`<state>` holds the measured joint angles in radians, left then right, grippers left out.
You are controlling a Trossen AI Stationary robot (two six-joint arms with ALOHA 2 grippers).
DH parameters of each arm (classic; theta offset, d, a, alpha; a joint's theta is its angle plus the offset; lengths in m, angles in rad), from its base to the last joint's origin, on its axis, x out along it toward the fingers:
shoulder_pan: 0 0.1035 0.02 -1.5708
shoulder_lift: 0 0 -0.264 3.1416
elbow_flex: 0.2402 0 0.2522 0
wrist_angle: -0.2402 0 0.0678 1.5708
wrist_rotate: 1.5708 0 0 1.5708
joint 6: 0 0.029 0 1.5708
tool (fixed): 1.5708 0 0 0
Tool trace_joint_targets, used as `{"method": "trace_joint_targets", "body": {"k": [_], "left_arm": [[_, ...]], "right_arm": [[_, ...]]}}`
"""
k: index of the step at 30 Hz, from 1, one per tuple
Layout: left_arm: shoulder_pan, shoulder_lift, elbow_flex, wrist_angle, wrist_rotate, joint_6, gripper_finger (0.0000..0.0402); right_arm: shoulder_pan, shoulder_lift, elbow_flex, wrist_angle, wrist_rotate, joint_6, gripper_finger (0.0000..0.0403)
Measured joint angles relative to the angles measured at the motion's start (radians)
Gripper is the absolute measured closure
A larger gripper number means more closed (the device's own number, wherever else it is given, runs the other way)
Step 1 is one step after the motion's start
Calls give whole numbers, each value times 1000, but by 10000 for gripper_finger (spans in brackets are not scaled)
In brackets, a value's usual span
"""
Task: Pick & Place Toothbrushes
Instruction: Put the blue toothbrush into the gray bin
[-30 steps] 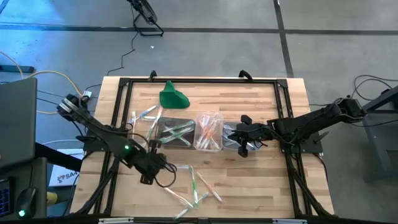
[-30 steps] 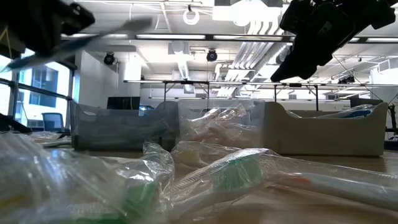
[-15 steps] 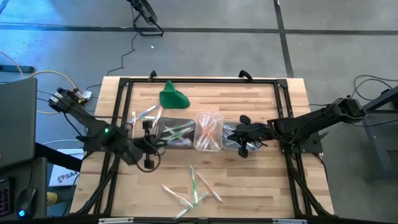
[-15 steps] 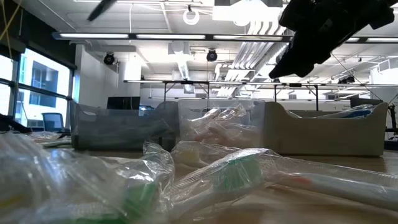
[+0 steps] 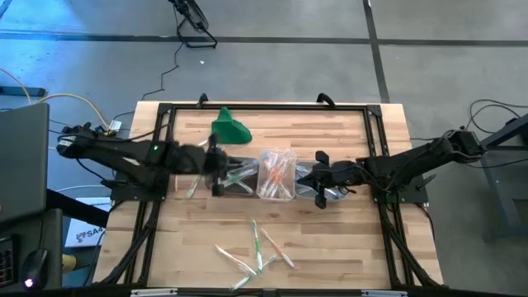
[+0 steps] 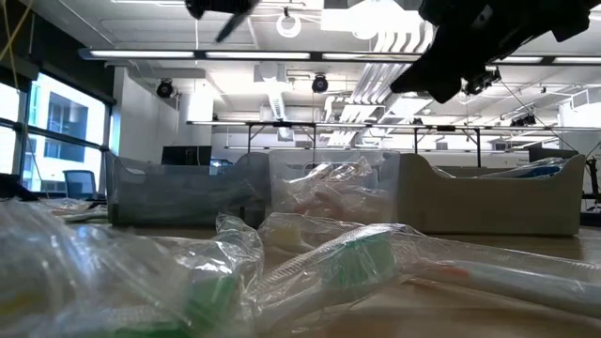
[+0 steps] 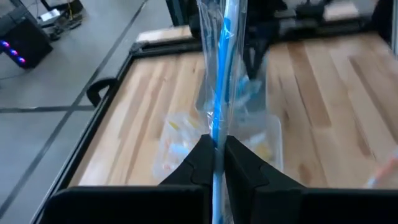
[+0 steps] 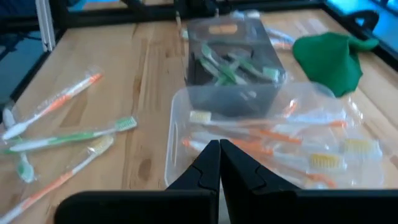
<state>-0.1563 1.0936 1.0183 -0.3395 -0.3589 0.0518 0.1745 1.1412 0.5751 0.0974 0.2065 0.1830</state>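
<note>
Several thin whitish toothbrushes in clear wrappers (image 5: 256,247) are still loose on the front of the wooden table (image 5: 346,239), green and orange-pink ones, well apart from the tubs. A couple more (image 5: 191,153) lie on the left side near the left arm. So I judge the sort maybe half done.

Sorted so far: green-handled brushes sit in the dark clear tub (image 8: 233,65), orange-pink ones in the middle clear tub (image 5: 277,175). The third tub (image 5: 309,183), on the right, lies under the right gripper; I can't see what's in it from above.

One blue-handled toothbrush in a clear sleeve (image 7: 221,81) is pinched between the fingers of my left gripper (image 7: 215,163), standing up out of the jaws. The left gripper (image 5: 216,165) hangs above the left tub. From the wrist view I can't be sure which tub lies below it.

Right gripper (image 5: 323,183) has its fingers fully closed on nothing, parked over the right tub; the wrist view shows the two tips touching (image 8: 219,163).

The green cloth-like lump (image 5: 229,128) at the back is untouched.

Left to do: place the blue one, then clear the loose ones at the front and left.
</note>
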Motion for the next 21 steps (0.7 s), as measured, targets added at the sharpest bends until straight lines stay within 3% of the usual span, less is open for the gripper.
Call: {"method": "trace_joint_targets", "body": {"k": [13, 21], "left_arm": [[380, 64, 0, 143, 408, 22, 390], [425, 172, 0, 286, 567, -89, 390]], "right_arm": [[0, 0, 0, 89, 14, 16, 400], [0, 0, 0, 214, 117, 13, 401]]}}
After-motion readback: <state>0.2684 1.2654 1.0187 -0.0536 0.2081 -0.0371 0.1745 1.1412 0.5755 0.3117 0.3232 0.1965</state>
